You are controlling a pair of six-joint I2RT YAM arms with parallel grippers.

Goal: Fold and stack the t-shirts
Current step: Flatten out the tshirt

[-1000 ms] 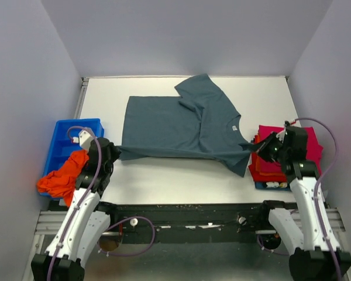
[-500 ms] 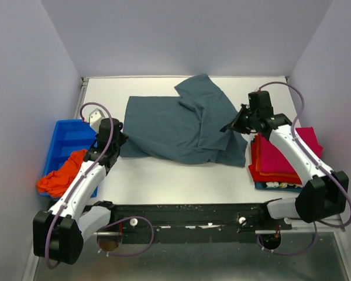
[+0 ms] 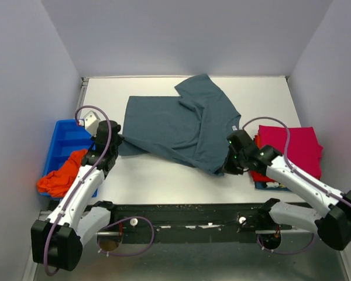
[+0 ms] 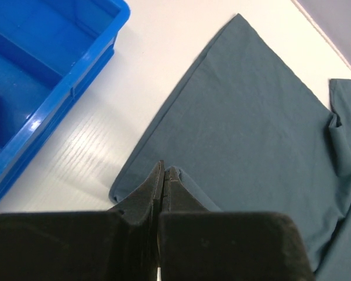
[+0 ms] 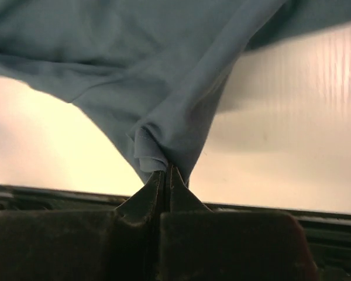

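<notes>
Movement is mostly on the right side. A second ago the right gripper (image 3: 227, 167) was over by the stack (image 3: 295, 146), half a second ago it had swung in over the right part of the grey shirt (image 3: 164, 126), and now it's back near the front of the table (image 3: 164, 181), with the shirt's near-right corner pulled in closer than before. The left gripper (image 3: 116, 140) has only crept a bit away from the front edge and hangs onto the near-left corner. Looks to me like a shake-and-spread to flatten the cloth, not an actual fold yet. The shirt lies across the middle of the table, still rumpled on the right, with a sleeve flopped over at the back, so I'd say folding hasn't really started on this one.

The overhead view gives the layout: magenta on top of the stack at the right, and the orange shirt (image 3: 58, 178) hanging out of the bin (image 3: 61, 137) at the left. It can't show the grips, though. The left wrist view does: jaws together, pinching the hem right at the corner, cloth flat on the table beyond. The right wrist view shows its jaws clamped on a little bunched fold, with the cloth lifted off the table and tenting down from there, which you'd never guess from above.
</notes>
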